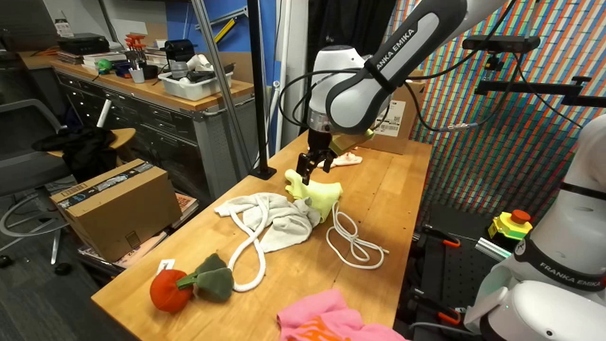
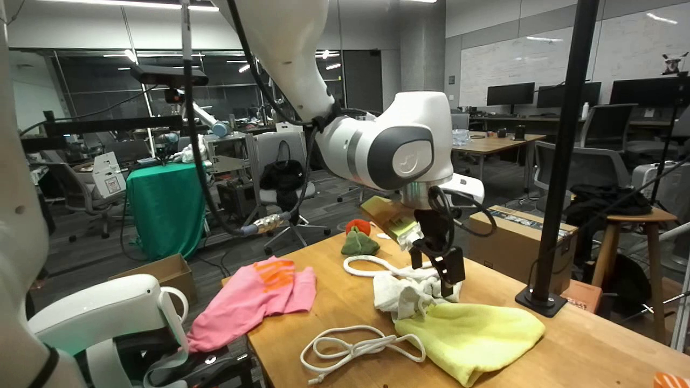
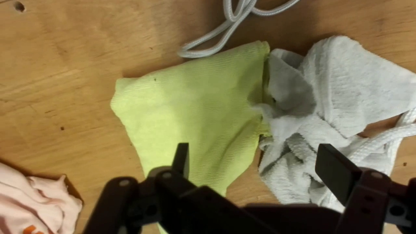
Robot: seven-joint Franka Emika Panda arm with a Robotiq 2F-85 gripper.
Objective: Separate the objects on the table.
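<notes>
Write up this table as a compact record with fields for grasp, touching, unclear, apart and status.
grasp: gripper open, nothing held, above the yellow cloth and white rag
touching: yellow cloth against white rag; thick rope lying on white rag
unclear: whether thin rope touches yellow cloth, or thick rope touches plush
apart: pink cloth, hanging past the table edge; peach cloth
status: separation not finished

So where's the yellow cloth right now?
In the wrist view, the yellow cloth lies just left of centre, its right edge against the white rag and its top edge beside the thin white rope.
</notes>
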